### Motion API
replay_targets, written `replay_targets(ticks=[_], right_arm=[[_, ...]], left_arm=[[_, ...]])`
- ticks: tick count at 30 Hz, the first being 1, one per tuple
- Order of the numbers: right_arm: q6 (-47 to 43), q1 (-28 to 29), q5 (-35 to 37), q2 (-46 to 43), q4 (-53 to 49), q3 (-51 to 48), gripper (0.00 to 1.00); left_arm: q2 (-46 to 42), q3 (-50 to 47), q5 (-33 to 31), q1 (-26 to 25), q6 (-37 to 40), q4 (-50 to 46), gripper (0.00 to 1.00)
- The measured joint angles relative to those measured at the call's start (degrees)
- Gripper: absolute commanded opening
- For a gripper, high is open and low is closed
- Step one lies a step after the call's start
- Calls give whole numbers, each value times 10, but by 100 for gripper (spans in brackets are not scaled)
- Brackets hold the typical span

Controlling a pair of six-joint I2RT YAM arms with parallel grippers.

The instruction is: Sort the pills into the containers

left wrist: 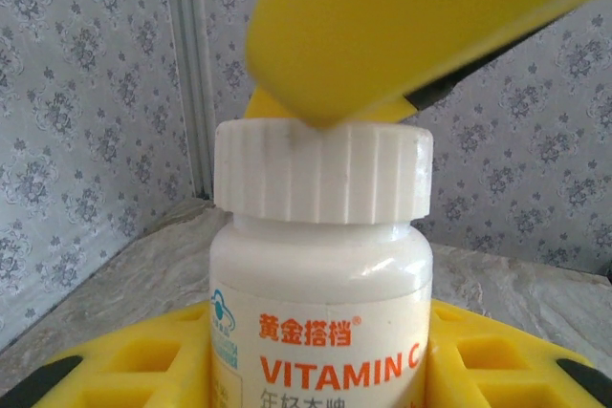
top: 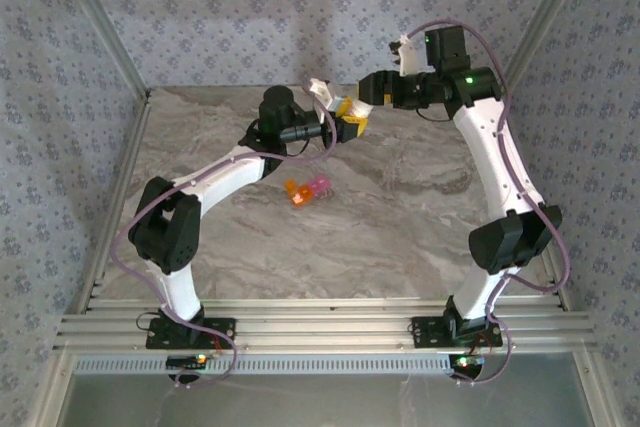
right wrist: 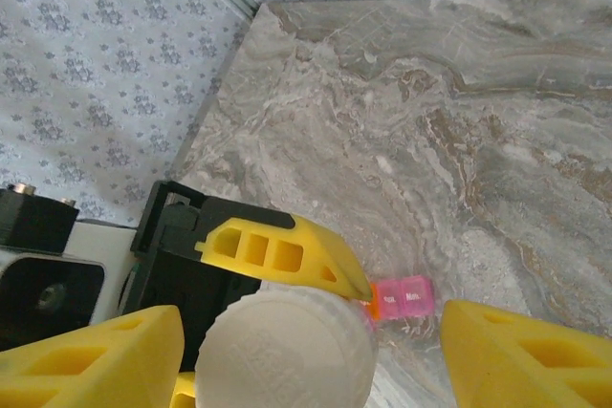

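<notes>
My left gripper is shut on a white bottle marked VITAMIN C, holding it upright above the table with its ribbed white cap on. The right gripper hangs over that cap, open. Its yellow fingers stand on either side of the cap, with a clear gap on the right. One of them crosses the top of the left wrist view. The containers, a small orange and pink strip, lie on the marble table below, and their pink end peeks out past the cap. The pills are hidden.
Both grippers meet high over the back middle of the table. Patterned walls close in the back and both sides, with a metal frame post in the corner. The arm bases sit on the rail at the near edge.
</notes>
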Motion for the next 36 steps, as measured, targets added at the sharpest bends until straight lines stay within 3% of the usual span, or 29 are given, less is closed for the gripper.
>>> replay_targets(ticks=[6, 12, 17, 23, 26, 31, 36], right_arm=[[-9, 9, 0, 3, -10, 0, 47], [7, 24, 30, 3, -11, 2, 41], [107, 56, 130, -6, 0, -23, 40], [238, 104, 263, -23, 24, -61, 43], [272, 115, 296, -25, 26, -62, 47], [292, 108, 284, -26, 16, -62, 70], [287, 67, 239, -56, 27, -68, 77]], left_arm=[[0, 0, 2, 0, 0, -3, 0], [0, -2, -2, 0, 0, -9, 0], [0, -11, -18, 0, 6, -27, 0], [0, -20, -25, 0, 22, -47, 0], [0, -21, -29, -1, 26, -45, 0], [0, -21, -42, -1, 26, -21, 0], [0, -21, -44, -1, 26, -4, 0]])
